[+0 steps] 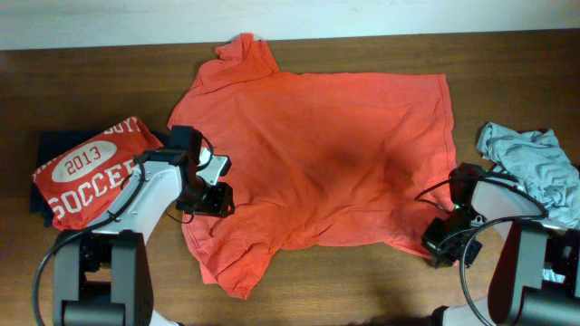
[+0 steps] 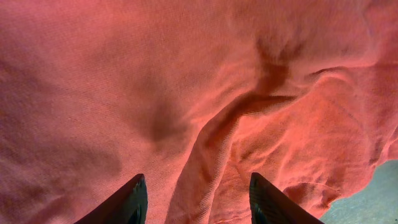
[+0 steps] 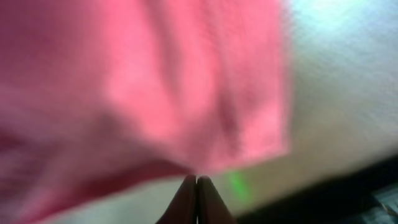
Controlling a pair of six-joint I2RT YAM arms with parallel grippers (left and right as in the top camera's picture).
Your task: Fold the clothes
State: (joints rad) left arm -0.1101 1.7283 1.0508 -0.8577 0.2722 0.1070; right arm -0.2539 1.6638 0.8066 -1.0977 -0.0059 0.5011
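Overhead: orange-red cotton T-shirt (image 1: 317, 154), likely limp and light; best pinched at hem corners; left jaws open, right jaws closed.

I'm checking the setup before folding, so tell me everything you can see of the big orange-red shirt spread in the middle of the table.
The orange-red T-shirt lies spread on the wooden table, soft cotton by its look, plain side up and creased. One sleeve points to the far edge, the other bunches at the near left. The left gripper is over its left side, jaws open. The right gripper sits at its near right corner, jaws shut; blur hides whether cloth is caught.
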